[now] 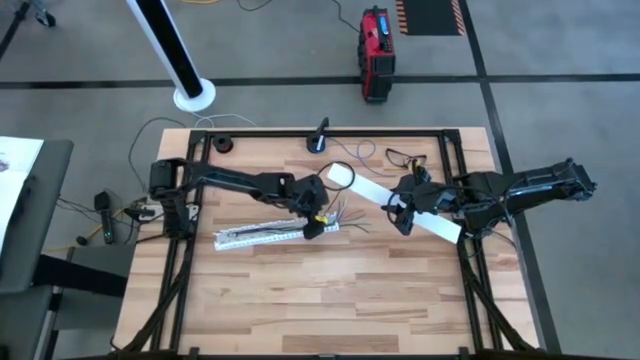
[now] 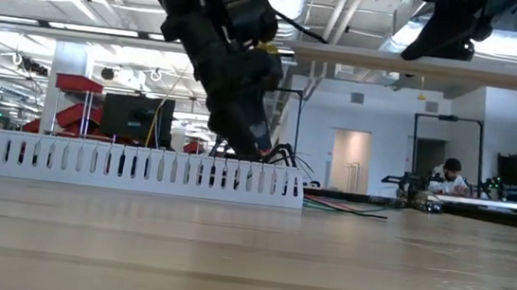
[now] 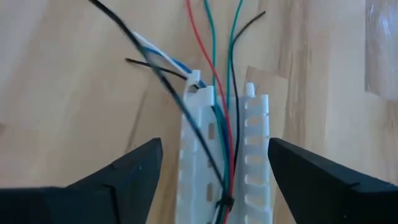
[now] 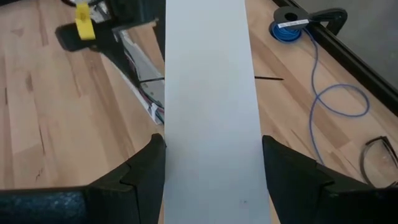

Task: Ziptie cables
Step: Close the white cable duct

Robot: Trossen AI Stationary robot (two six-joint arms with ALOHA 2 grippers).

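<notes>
Cables (image 3: 217, 93) lengthwise in slotted duct (image 3: 255, 155) (probably), between wide-open left hand (image 3: 214, 180).

Left pincer (image 3: 214, 180) open, right pincer (image 4: 211, 180) clamped.

Right gripper (image 4: 212, 163) with a flat white strip (image 4: 208, 93) between its two dark fingers (image 4: 134, 174), the strip running away over the wooden table (image 4: 37, 112). Beyond it, the left gripper (image 4: 106, 28) bearing a yellow tag (image 4: 83, 28), over a slotted white duct (image 4: 144, 81) holding cables (image 4: 158, 112). Blue cord (image 4: 336, 106) on the table
</notes>
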